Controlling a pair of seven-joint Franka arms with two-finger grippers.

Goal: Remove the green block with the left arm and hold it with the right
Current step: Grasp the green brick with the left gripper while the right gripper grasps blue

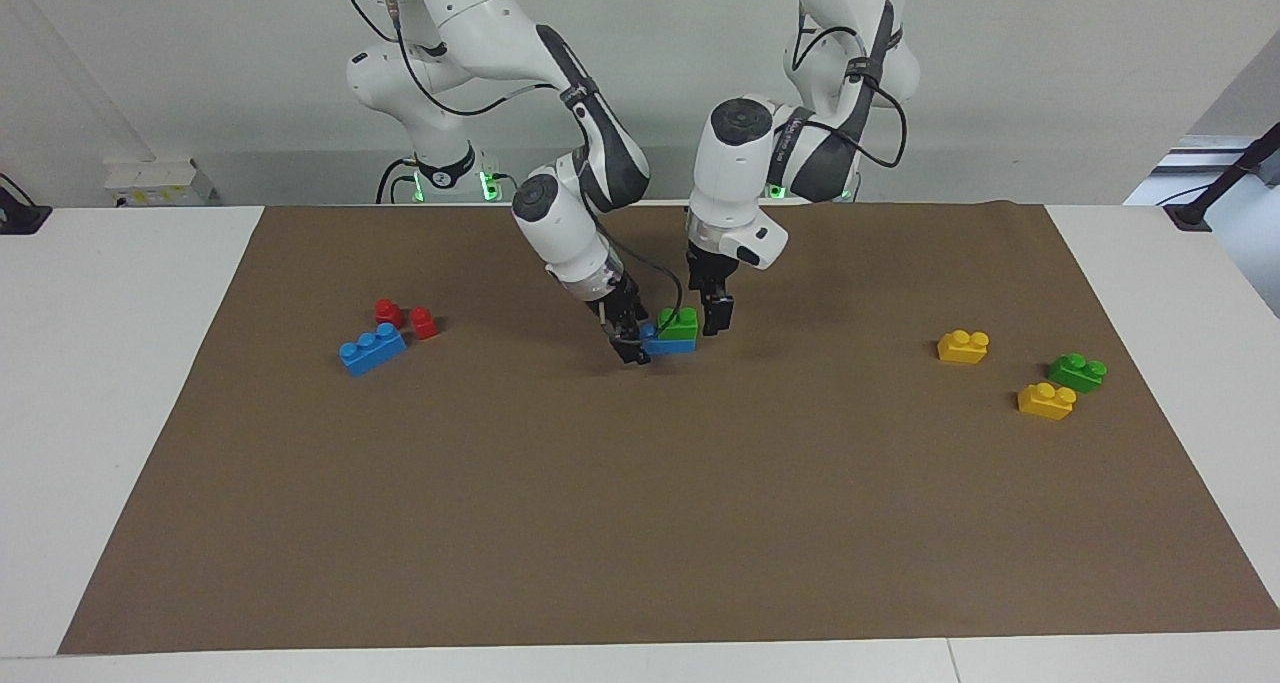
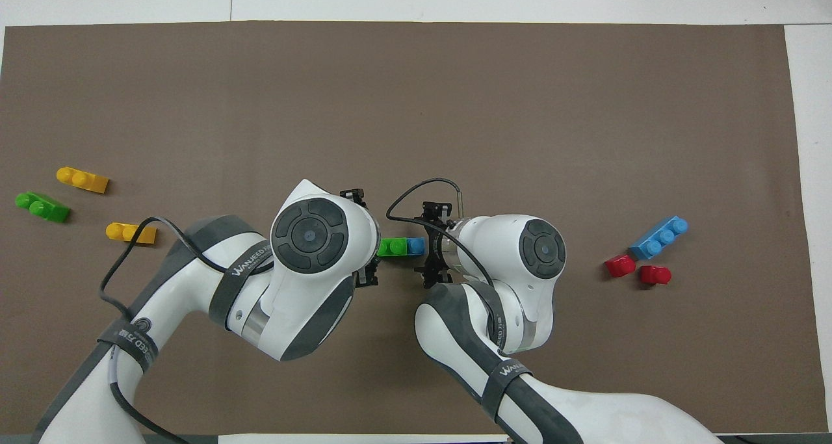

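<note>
The light-green block sits on one end of a blue brick mid-mat; both also show in the overhead view, the green block and the blue brick. My right gripper is down at the blue brick's end toward the right arm's end of the table and is open. My left gripper hangs close beside the green block, at its end toward the left arm's end of the table, fingers open. Its fingertips are hidden under the wrist in the overhead view.
Two yellow bricks and a darker green brick lie toward the left arm's end of the brown mat. A longer blue brick and two small red blocks lie toward the right arm's end.
</note>
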